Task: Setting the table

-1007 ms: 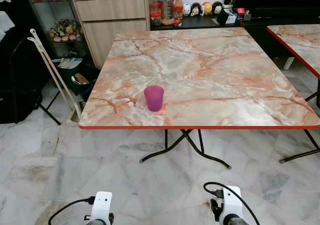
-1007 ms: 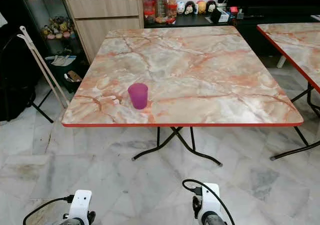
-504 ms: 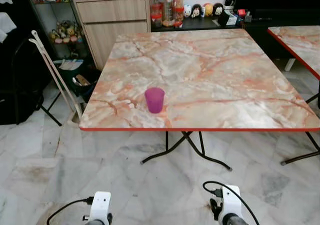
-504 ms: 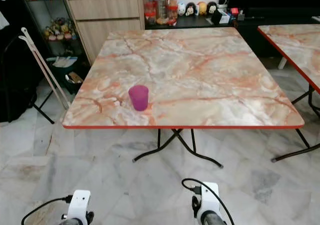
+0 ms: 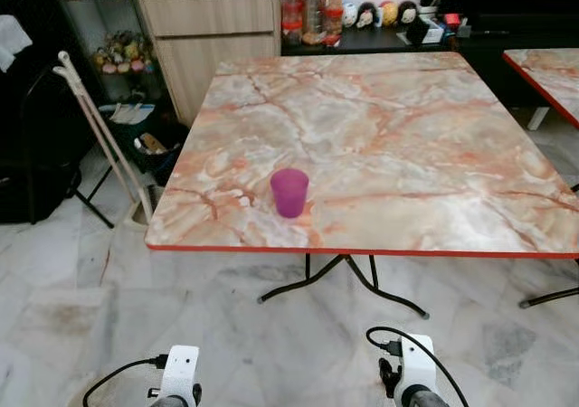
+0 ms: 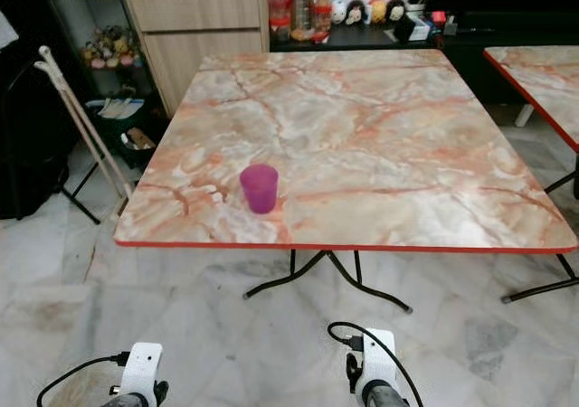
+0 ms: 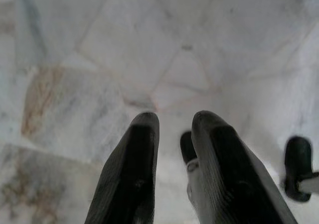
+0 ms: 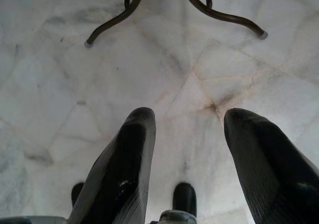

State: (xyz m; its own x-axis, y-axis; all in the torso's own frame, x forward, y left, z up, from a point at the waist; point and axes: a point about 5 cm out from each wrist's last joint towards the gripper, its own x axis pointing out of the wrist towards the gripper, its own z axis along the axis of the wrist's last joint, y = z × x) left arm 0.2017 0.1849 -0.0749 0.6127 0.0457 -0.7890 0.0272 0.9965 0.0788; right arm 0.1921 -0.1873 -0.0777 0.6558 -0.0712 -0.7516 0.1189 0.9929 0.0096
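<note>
Your marble table (image 5: 407, 136) stood well ahead of both grippers, the purple cup (image 5: 289, 192) upright near its front edge, while the right gripper (image 8: 192, 134) hung wide open and the left gripper (image 7: 174, 132) narrowly parted, both empty over the floor tiles (image 8: 65, 84).

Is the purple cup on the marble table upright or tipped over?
Upright. The purple cup stands on its base near the marble table's front edge, open rim facing up. Whether it holds anything cannot be told.
</note>
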